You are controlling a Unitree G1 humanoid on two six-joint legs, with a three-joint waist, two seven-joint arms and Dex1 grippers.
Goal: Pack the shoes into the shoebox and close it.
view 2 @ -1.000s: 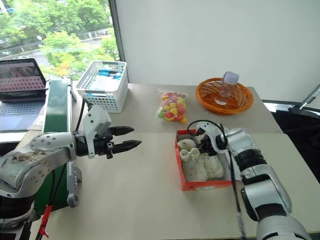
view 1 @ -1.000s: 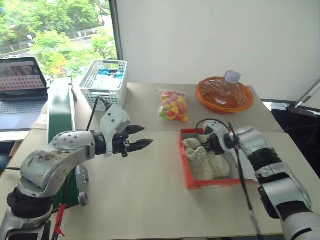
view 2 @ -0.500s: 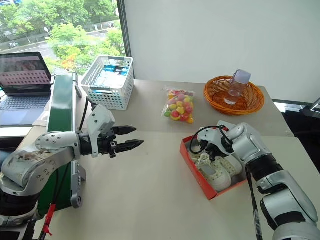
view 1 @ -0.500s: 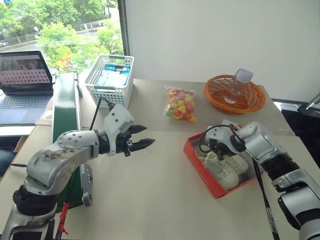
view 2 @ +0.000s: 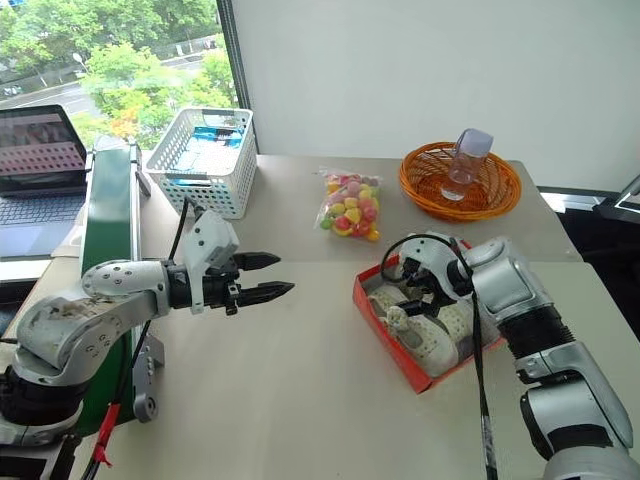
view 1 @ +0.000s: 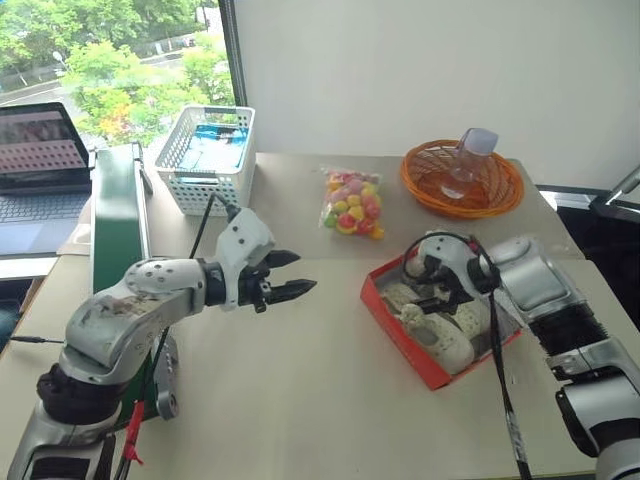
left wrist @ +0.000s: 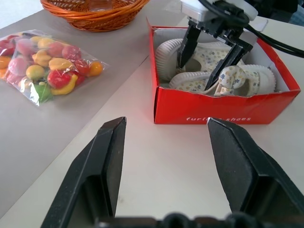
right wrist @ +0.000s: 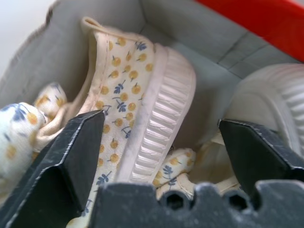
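**Right hand over the shoebox, fingers spread wide**

Right hand (view 2: pixel 415 290) hangs just above the open shoebox (view 2: pixel 383 330) with its two black fingers well apart, nothing between them. Left wrist view shows it nicely: both fingertips dip down among the shoes (left wrist: pixel 223 76) but don't clamp anything.

Left hand (view 1: pixel 285 280) sits out over bare desk (view 1: pixel 300 400), well apart from the box, fingers also apart and holding nothing.

The shoes are both inside the box, cream-white with ribbed rubbery soles. Up close in the right wrist view the lining has a little yellow-flower and blue-leaf print, and one shoe lies tipped on its side with the sole edge facing up. They're kinda jumbled together, so I can't tell where one stops and the other starts.

The box is red-orange outside, grey-white inside, sitting skewed on the desk's right half. White lettering runs along one wall, too small to read properly. The right arm covers the far corner of the box.

Also on the desk: a bag of coloured toy fruits, an orange wicker basket (view 1: pixel 462 180) with a clear bottle (view 1: pixel 470 160) in it, and a white lattice basket (view 1: pixel 205 160).
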